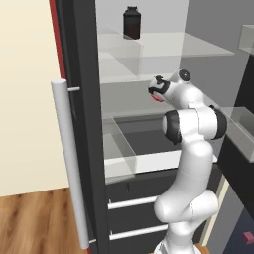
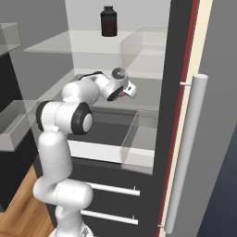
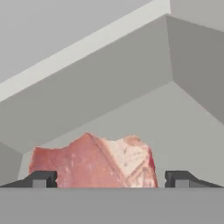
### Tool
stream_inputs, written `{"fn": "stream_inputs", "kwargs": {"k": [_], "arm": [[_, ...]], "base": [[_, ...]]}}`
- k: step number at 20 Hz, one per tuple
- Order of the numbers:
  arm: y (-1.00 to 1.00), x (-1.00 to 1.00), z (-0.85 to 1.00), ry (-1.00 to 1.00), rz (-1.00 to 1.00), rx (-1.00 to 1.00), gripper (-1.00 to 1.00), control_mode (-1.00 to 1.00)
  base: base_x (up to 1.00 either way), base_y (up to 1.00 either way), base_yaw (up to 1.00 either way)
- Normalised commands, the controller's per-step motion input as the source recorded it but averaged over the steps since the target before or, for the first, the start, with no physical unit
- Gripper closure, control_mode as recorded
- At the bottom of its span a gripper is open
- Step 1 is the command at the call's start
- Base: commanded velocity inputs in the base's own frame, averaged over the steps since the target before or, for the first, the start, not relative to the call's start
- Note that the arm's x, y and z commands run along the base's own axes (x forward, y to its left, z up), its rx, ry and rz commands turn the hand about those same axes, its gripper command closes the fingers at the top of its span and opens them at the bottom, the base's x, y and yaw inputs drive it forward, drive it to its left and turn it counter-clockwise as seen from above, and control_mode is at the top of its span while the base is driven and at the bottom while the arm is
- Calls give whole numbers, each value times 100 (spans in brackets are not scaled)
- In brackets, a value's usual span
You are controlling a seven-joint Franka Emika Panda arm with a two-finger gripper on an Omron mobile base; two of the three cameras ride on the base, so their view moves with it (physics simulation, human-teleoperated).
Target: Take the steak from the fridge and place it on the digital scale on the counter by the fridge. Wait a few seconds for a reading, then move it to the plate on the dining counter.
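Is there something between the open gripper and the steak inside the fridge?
Nothing visible. In the hand view the steak lies directly beyond the open gripper fingertips, on the grey fridge shelf.

The arm point(image 1: 191, 163) is glossy white, built of rounded, tube-like segments with bulging elbows. Dark black bands ring its joints, and a round grey cap sits on the wrist. The end effector point(image 3: 111, 179) carries two small dark-grey, blocky finger tips point(image 3: 41, 178).

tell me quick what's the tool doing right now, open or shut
tool: open, holding nothing; its tips are still short of the steak in the fridge.
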Motion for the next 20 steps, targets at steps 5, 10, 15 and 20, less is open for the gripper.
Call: {"fn": "stream_inputs", "kwargs": {"k": [5, 10, 15, 20], "arm": [[56, -15, -66, 2, -3, 0, -100, -100], [52, -1, -68, 7, -4, 0, 100, -100], [48, 0, -63, 13, -3, 5, 100, -100], [53, -1, -46, 11, 0, 12, 100, -100]], "base": [[0, 0, 0], [0, 0, 0], [0, 0, 0], [0, 0, 0]]}}
